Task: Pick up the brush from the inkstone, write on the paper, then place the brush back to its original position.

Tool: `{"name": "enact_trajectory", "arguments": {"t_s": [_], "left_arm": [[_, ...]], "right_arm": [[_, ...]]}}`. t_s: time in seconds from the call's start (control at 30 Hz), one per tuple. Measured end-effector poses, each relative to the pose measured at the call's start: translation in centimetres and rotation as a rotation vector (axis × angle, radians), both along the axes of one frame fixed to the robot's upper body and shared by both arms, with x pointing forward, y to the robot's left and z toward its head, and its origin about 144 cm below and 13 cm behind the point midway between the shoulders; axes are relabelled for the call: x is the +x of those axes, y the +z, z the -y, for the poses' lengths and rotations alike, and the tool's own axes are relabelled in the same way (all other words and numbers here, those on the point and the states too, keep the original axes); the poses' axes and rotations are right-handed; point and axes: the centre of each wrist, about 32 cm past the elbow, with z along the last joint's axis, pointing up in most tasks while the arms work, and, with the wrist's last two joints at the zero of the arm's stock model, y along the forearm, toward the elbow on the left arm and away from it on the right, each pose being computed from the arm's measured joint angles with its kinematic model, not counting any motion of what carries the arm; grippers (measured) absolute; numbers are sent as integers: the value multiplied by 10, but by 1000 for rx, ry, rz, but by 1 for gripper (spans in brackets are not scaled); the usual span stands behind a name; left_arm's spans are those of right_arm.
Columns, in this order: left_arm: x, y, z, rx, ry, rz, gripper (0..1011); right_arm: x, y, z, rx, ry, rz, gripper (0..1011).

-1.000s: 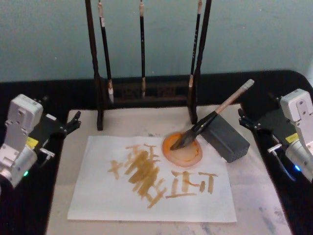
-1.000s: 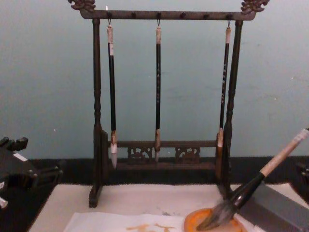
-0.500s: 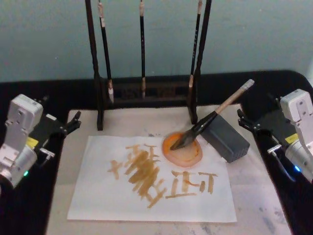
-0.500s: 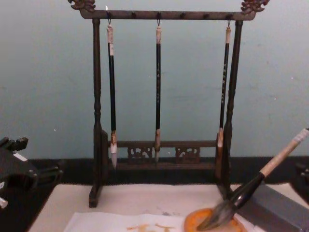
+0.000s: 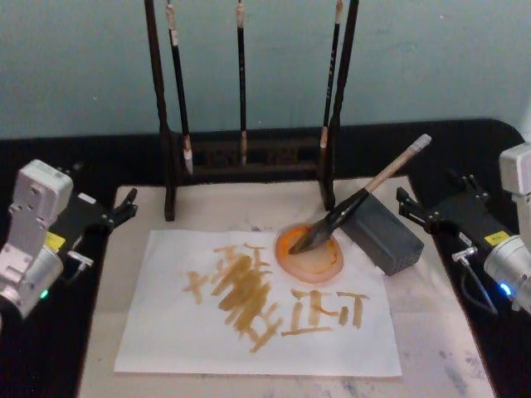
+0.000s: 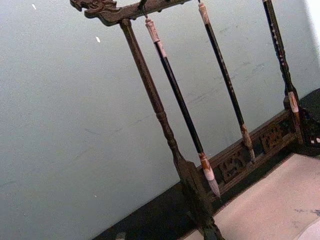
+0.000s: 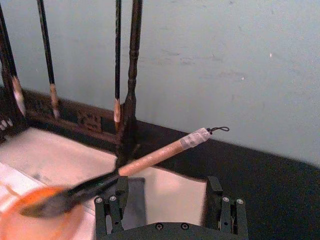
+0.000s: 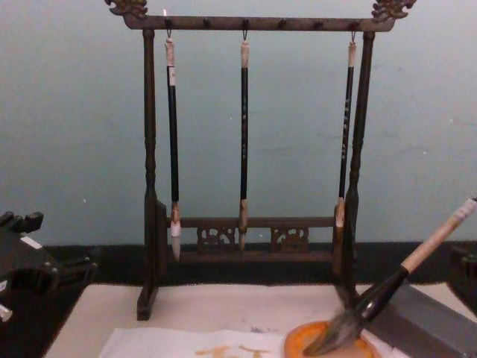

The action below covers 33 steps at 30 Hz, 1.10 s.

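The brush leaned on the grey block. The right claw hung released near its handle. The left claw was open.

The paper is white with ochre-yellow strokes across its middle, lying on a beige mat smudged faintly grey. At its two o'clock, an orange dish holds the dark grey bristles of the brush, whose handle runs black then tan. At twelve o'clock, three slim black brushes with pale ends hang on a dark brown rack.
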Motion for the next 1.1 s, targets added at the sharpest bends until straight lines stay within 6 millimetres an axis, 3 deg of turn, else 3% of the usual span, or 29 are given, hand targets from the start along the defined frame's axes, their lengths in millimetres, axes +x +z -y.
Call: {"name": "enact_trajectory", "arguments": {"t_s": [0.4, 0.7, 1.1], "left_arm": [[0, 0, 0, 0, 0, 0, 1010], [0, 0, 0, 0, 0, 0, 1010], [0, 0, 0, 0, 0, 0, 1010]], "right_arm": [[3, 10, -5, 325, -30, -143, 1000], [19, 9, -7, 559, -37, -230, 1000], [40, 5, -16, 691, -45, -284, 1000]]}}
